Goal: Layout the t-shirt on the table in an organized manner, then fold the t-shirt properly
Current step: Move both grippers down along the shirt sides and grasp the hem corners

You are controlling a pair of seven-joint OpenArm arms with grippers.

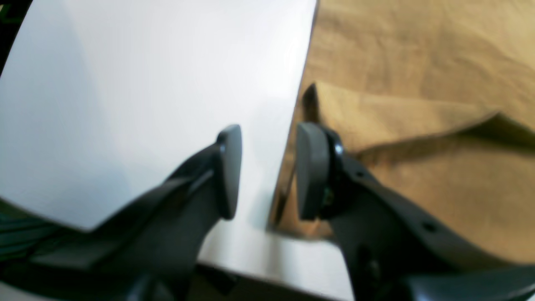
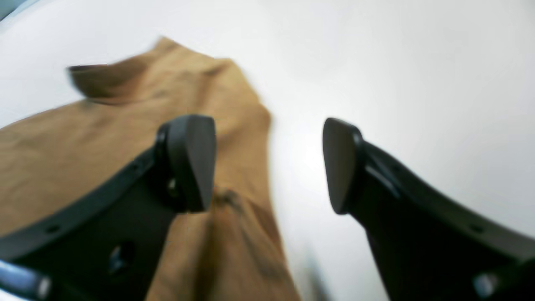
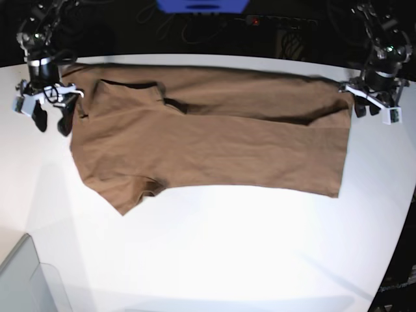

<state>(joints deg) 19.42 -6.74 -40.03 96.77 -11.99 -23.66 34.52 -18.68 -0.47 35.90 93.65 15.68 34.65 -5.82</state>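
the t-shirt (image 3: 214, 140) lies spread across the far half of the table (image 3: 227, 253), long side running left to right in the base view, with its far strip folded over toward us and one sleeve pointing to the near left. we see our right gripper (image 3: 51, 117) at the shirt's left end, its fingers spread wide and holding nothing; in its wrist view one finger (image 2: 190, 161) hangs over the cloth, the other over bare table. our left gripper (image 1: 267, 171) is at the shirt's right end, jaws partly apart astride the cloth edge, pinching nothing. a grey bin corner (image 3: 23, 279) sits at the near left.
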